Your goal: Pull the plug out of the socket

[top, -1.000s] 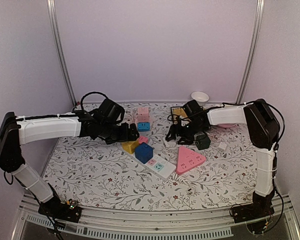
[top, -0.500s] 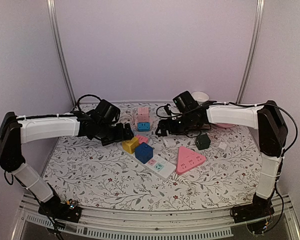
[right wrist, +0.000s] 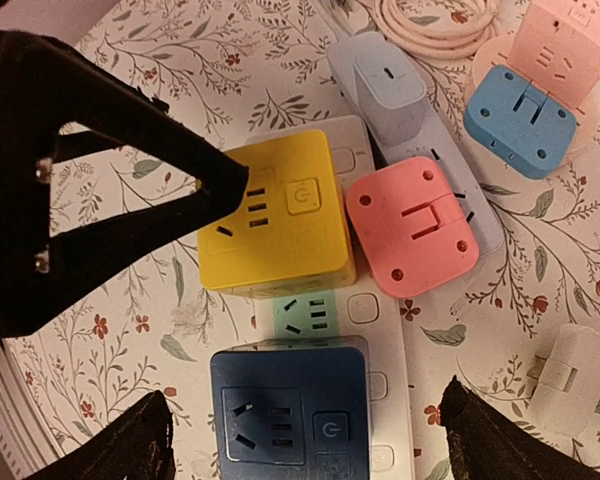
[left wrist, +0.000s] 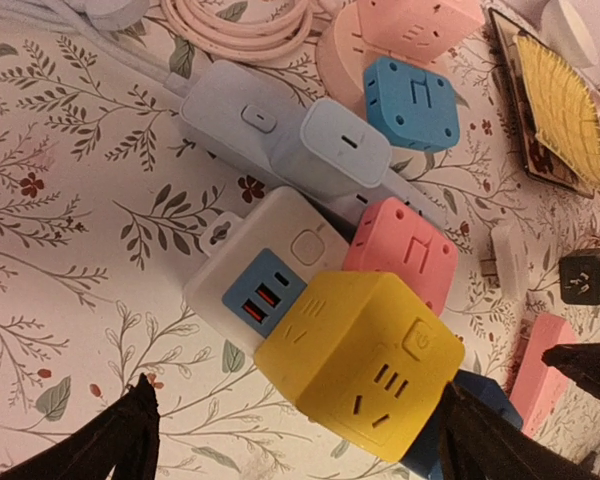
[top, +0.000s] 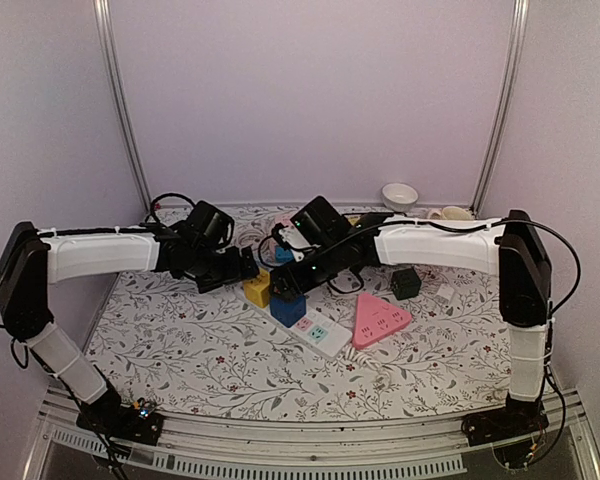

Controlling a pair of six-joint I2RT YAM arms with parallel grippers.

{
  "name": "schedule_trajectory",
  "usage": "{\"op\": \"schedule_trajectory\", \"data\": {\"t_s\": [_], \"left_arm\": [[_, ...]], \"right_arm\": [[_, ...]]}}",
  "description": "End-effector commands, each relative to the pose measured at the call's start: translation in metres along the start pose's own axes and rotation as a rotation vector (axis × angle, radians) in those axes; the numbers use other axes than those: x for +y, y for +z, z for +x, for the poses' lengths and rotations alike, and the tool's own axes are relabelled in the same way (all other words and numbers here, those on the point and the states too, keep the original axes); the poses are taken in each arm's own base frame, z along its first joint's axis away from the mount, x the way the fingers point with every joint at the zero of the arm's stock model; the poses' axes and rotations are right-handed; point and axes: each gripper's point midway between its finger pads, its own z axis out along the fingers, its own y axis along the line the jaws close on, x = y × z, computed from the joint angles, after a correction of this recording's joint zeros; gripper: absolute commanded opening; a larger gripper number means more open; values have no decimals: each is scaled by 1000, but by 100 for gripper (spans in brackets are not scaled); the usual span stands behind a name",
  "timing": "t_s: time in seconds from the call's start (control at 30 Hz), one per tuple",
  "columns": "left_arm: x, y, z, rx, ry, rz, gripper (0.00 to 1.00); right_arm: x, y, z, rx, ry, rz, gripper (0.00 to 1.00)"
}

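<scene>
A yellow cube plug (left wrist: 370, 365) and a dark blue cube plug (right wrist: 290, 410) sit plugged side by side into a white power strip (right wrist: 385, 330). In the top view the strip (top: 325, 333) runs diagonally at mid-table, carrying the yellow cube (top: 259, 291) and the blue cube (top: 288, 308). My left gripper (left wrist: 300, 440) is open, its fingers straddling the yellow cube without touching it. My right gripper (right wrist: 305, 435) is open above the blue cube, one finger on each side. The left gripper (top: 247, 268) and right gripper (top: 292, 282) are close together.
A flat pink plug (right wrist: 410, 240) lies beside the yellow cube. Behind are a grey strip with a white charger (left wrist: 280, 140), a light blue plug (left wrist: 412, 102) and coiled cable (left wrist: 240, 20). A pink triangular socket (top: 380, 318), black cube (top: 405, 283) and white bowl (top: 400, 193) lie right.
My right arm has swung left from the table's right side to above the blue cube, and its jaws have opened wider. The left arm has barely moved.
</scene>
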Motion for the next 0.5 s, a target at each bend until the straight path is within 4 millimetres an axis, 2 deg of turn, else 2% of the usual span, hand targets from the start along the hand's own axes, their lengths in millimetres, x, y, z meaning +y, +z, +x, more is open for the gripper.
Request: {"op": "schedule_trajectory", "data": {"t_s": [0.0, 0.13, 0.27, 0.47], "left_arm": [[6, 12, 8, 24, 13, -7, 97], [10, 16, 13, 35, 19, -13, 97], [16, 20, 18, 47, 19, -32, 97], [27, 27, 31, 77, 12, -63, 97]], "right_arm": [[-1, 20, 17, 74, -86, 95, 94], [1, 34, 26, 115, -132, 139, 92], [5, 39, 31, 127, -152, 144, 85], [8, 38, 30, 121, -153, 148, 59]]}}
